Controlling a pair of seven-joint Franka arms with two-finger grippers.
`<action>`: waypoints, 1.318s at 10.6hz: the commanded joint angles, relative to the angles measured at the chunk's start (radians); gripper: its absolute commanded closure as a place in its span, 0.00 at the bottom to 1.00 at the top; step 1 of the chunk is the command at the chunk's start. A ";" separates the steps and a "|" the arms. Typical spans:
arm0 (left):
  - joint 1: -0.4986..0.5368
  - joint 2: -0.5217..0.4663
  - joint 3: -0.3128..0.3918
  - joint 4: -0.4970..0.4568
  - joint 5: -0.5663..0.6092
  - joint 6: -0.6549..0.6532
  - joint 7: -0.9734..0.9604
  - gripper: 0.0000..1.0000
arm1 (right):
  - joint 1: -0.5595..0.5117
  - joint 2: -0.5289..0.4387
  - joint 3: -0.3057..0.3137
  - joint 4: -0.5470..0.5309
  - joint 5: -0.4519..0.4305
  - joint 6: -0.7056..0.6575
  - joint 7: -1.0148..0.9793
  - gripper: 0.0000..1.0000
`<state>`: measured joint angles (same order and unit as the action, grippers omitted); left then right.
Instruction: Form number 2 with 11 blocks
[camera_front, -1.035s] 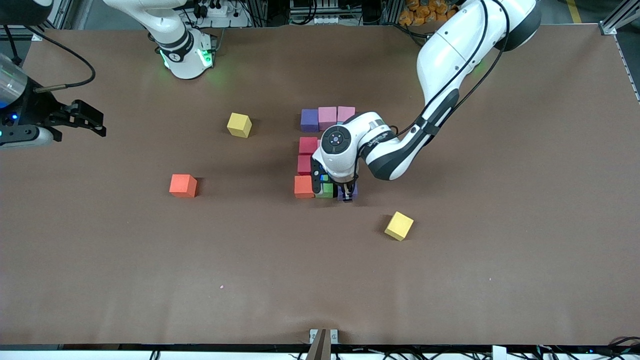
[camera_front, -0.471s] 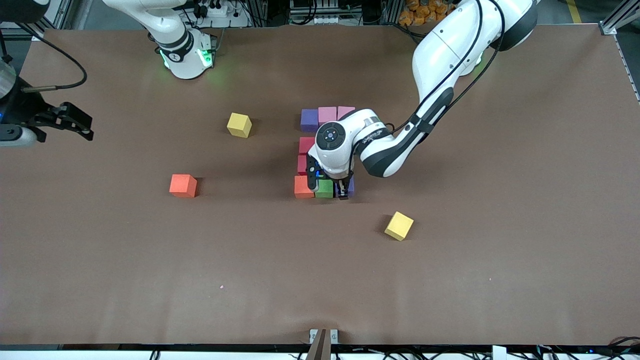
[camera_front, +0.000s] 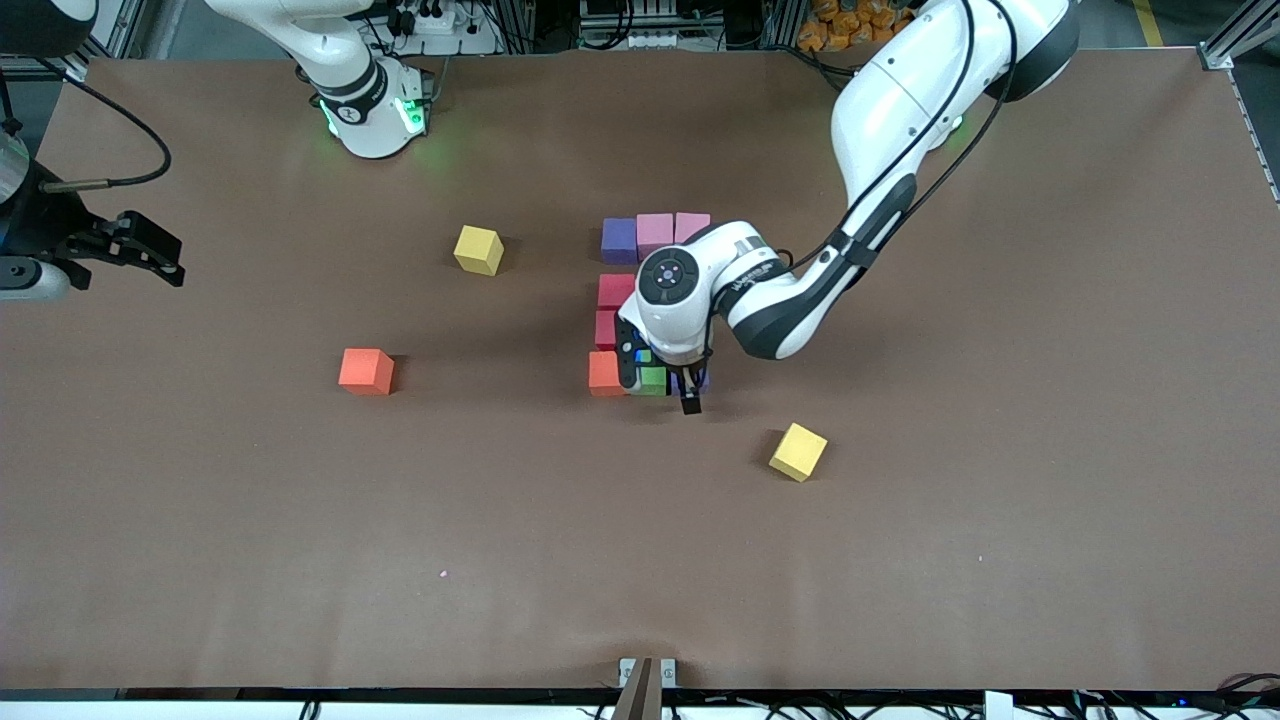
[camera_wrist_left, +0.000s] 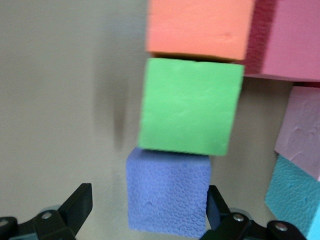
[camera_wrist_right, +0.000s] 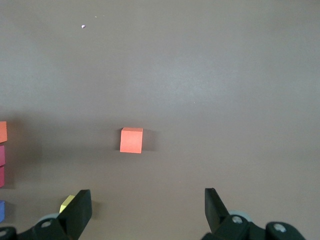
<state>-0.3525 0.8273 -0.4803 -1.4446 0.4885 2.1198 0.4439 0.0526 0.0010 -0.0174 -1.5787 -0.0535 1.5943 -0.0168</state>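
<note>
Left gripper (camera_wrist_left: 145, 215) is down at the near row of the number 2 (camera_front: 640, 300), jaws spread wide around the purple block (camera_wrist_left: 167, 192) with a gap on one side at least, so it isn't squeezing it. That purple block sits on the table, touching the green block (camera_wrist_left: 190, 105), and the orange block (camera_wrist_left: 200, 27) is next in the same row. Crimson block (camera_wrist_left: 292, 40) butts up beside the orange one, and a pink block (camera_wrist_left: 300, 130) and a light blue block (camera_wrist_left: 295, 200) peek in at the edge.

From the front, the left arm's wrist (camera_front: 675, 290) hangs right over the middle of the digit, so the centre cubes are mostly hidden. The row farthest from the camera shows purple, pink, pink (camera_front: 655, 233).

Loose stuff around: a yellow cube (camera_front: 798, 451) nearer the camera, another yellow cube (camera_front: 478, 249) and a spare orange cube (camera_front: 366, 371) toward the right arm's end.

Right gripper (camera_wrist_right: 145, 210) waits up over that end of the table (camera_front: 1000, 500), jaws wide, holding nothing.
</note>
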 joint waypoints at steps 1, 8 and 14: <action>0.032 -0.118 -0.004 -0.022 -0.112 -0.043 -0.020 0.00 | -0.019 0.005 -0.021 0.011 0.014 -0.014 -0.023 0.00; 0.236 -0.377 0.005 -0.019 -0.225 -0.230 -0.180 0.00 | -0.048 0.011 -0.023 -0.006 0.098 0.024 -0.026 0.00; 0.401 -0.566 0.005 -0.019 -0.226 -0.409 -0.331 0.00 | -0.043 0.011 -0.023 -0.007 0.090 0.024 -0.034 0.00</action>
<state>0.0248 0.3138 -0.4743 -1.4315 0.2858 1.7561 0.1720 0.0135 0.0131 -0.0415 -1.5839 0.0244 1.6170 -0.0337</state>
